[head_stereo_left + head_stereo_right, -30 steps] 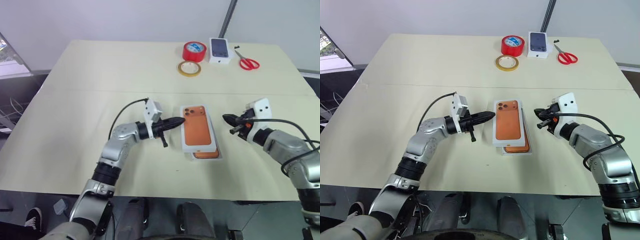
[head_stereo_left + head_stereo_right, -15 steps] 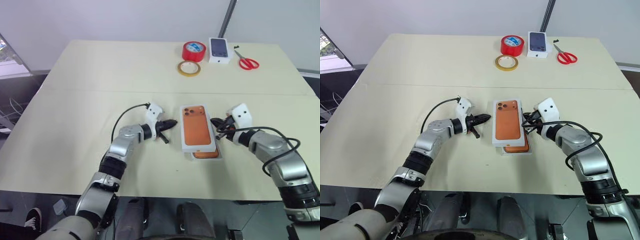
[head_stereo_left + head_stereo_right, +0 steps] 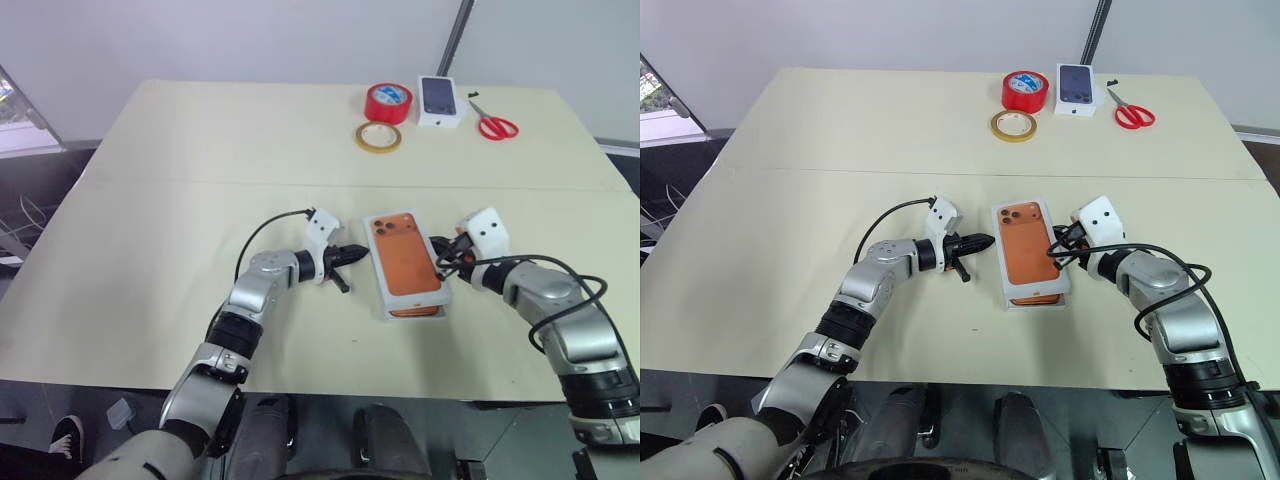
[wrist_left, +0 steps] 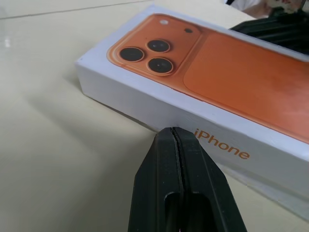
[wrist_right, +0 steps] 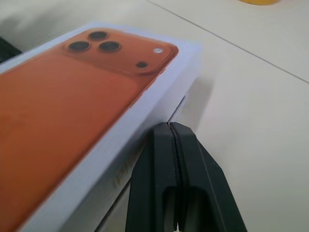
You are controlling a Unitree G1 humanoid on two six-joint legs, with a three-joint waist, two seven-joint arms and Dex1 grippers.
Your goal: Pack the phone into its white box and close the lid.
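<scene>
**Two closed pincers square up the lid on the phone box**

The left pincer (image 3: pixel 978 241) has its black fingers pressed together, holding nothing, its tip at the long side of the lid (image 3: pixel 1030 250) from nine o'clock. The right pincer (image 3: pixel 1061 249), also pressed together and empty, meets the opposite long side from three o'clock. The lid, white-walled with an orange phone picture printed on top, sits over the white box (image 3: pixel 1038 300), whose edge peeks out at the six o'clock end, slightly askew. The phone itself is inside, its orange end showing past the lid. Both rest near the middle of the pale worktop (image 3: pixel 790 200).

At twelve o'clock, well apart, lie a red tape roll (image 3: pixel 1025 90), a yellow tape ring (image 3: pixel 1013 125), a small white box with a dark phone picture (image 3: pixel 1076 88) and red scissors (image 3: pixel 1131 112).

The closing step looks to be in hand. Next, the lid likely needs nudging into line, then pressing down evenly.
</scene>
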